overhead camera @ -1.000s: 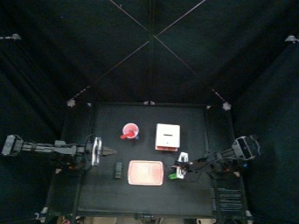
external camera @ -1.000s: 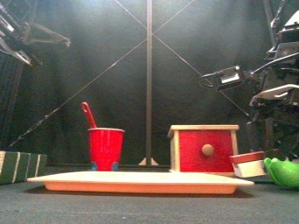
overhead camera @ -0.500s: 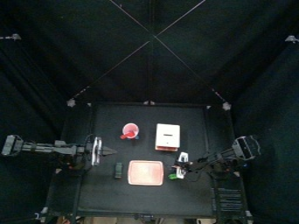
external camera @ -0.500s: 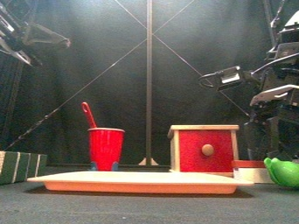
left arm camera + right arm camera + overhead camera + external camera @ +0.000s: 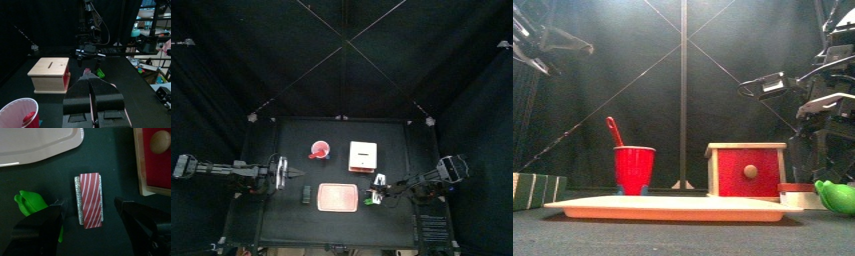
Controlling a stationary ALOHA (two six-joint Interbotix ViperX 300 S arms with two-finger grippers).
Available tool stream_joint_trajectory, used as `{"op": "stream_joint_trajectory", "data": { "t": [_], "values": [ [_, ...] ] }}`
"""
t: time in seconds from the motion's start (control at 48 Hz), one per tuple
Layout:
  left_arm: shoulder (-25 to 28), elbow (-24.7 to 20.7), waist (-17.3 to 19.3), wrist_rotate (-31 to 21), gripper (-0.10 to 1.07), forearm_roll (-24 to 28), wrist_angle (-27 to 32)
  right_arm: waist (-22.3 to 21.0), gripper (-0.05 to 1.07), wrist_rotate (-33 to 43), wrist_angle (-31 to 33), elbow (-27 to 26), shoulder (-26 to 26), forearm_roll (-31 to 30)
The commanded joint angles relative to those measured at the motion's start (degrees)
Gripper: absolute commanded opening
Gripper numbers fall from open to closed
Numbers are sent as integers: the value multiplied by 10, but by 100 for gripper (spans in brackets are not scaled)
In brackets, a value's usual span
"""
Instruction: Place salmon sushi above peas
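The pink tray (image 5: 673, 207) spans the lower front view, nothing visible on it. Behind it, the red cup (image 5: 633, 168) holds a red stick and the red-fronted wooden box (image 5: 746, 170) stands closed. At lower right, the salmon sushi (image 5: 89, 198), held aloft a second ago, lies flat beside the peas (image 5: 37, 204), between the right gripper (image 5: 90, 213)'s spread jaws. The left gripper (image 5: 93, 97) rests pinched together.

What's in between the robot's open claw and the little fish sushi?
Nothing. In the right wrist view the right tool hangs open over the salmon sushi, with the peas, tray and box around it.
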Motion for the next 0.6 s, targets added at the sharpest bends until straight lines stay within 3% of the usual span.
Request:
{"op": "stream_joint_trajectory", "data": {
  "t": [0.0, 0.333, 0.583],
  "values": [
    [4, -7, 2, 1, -3, 0, -5, 1, 102, 2, -2, -10, -8, -2],
    [4, -7, 2, 1, -3, -1, -5, 1, 102, 1, 1, -11, -12, -3],
    [4, -4, 2, 0, -3, 1, -5, 1, 102, 6, 2, -14, -49, -16]
  ]
}}
